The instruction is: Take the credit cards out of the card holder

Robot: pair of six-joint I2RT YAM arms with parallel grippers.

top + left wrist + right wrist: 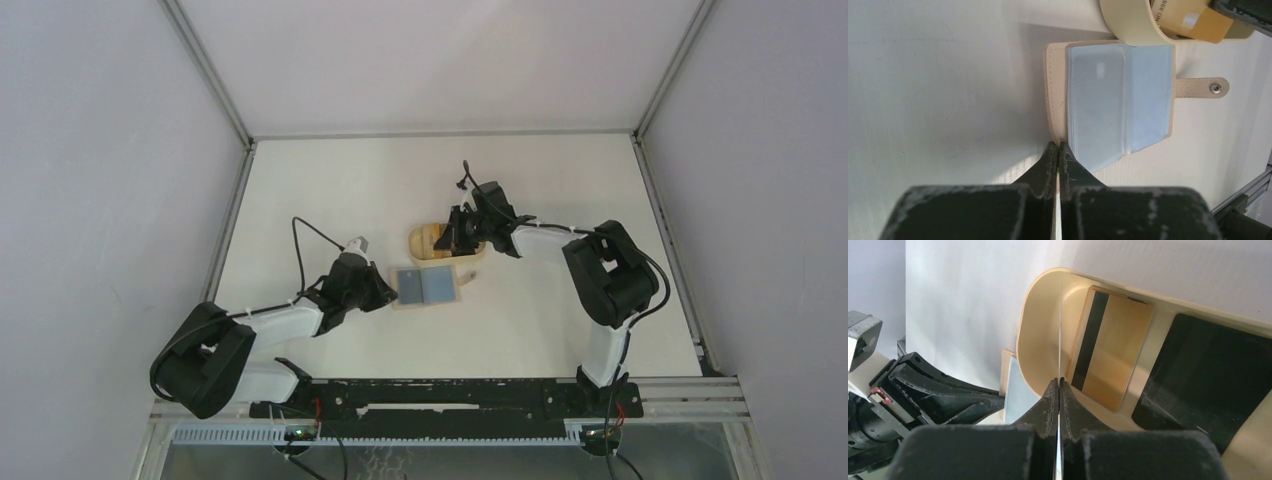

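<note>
Beige card holder (1120, 100) lying open on the white tabletop (948, 75) just beside the tan tray (1034, 325), left hand (1058, 149) clenched shut at its near corner, tan-brown credit card (1115, 352) and black credit card (1213, 375) flat inside the tray, right hand (1059, 384) clenched shut over the tray.

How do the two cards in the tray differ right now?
The tan card has a dark stripe along one long edge; the black card shows none. The tan card sits by the rounded end of the tray, the black card further along. Both lie in it, side by side.
</note>
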